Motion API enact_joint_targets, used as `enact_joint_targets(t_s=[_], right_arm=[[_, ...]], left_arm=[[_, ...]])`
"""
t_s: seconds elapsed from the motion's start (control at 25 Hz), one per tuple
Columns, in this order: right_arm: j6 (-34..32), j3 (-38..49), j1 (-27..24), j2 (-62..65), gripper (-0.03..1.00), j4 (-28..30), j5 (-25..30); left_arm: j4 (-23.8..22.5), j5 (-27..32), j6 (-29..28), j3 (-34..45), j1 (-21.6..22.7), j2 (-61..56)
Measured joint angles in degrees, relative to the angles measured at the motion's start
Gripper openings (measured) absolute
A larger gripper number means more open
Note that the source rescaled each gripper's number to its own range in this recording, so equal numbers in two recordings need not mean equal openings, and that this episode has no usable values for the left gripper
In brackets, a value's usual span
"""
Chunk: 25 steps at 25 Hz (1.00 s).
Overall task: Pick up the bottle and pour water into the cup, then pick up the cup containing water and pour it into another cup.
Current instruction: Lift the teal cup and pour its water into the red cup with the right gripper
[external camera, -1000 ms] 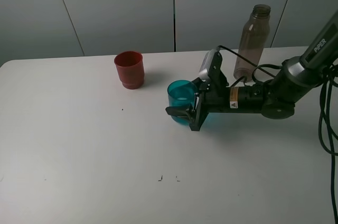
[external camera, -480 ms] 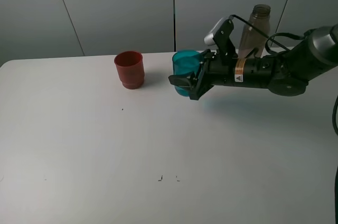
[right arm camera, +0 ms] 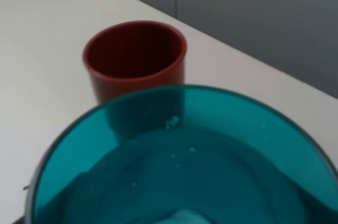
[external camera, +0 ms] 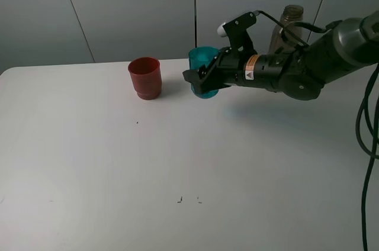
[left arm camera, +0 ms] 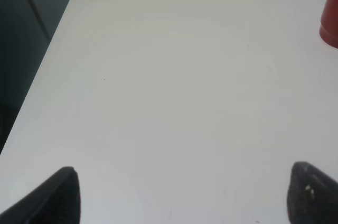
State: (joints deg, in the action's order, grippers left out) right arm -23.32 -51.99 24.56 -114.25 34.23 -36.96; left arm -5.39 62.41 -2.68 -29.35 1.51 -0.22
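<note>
So, the right gripper (external camera: pixel 198 79) was clamped around the teal cup (external camera: pixel 204 59), one dark finger on each side of it. From the high camera the cup looked roughly upright and seemed to be hanging clear of the table (external camera: pixel 118 174), with a faint shadow on the white surface under the arm. I couldn't swear to the gap from that angle, though.

The red cup (external camera: pixel 145 77) stood on the table toward the back, to the left of the teal one in the high view. The two were near each other but not touching. The right wrist camera looked straight over the teal rim, and the red cup sat just beyond it with its mouth open and upright. Inside the teal cup there were a few tiny bubbles or droplets and what looked like water lower down. The tint made it hard to tell how much was in there.

The bottle (external camera: pixel 289 19) stood upright at the back right of the table, behind the right arm. Only its neck and shoulders showed above the arm and its black cable.

The left gripper (left arm camera: pixel 185 196) didn't show up in the high view at all. Its own wrist camera showed the two dark fingertips (left arm camera: pixel 59 197) spread wide apart with nothing between them, just bare table underneath. A sliver of the red cup poked in at the edge of that view.
</note>
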Motion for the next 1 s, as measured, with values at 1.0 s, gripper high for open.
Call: enact_joint_targets(t_s=[1.0], right_arm=[[-1.0,-25.4,1.6,-8.7,0.07,-3.3,12.1]], left_arm=[[0.0,0.0,0.0,0.0,0.0,0.0]])
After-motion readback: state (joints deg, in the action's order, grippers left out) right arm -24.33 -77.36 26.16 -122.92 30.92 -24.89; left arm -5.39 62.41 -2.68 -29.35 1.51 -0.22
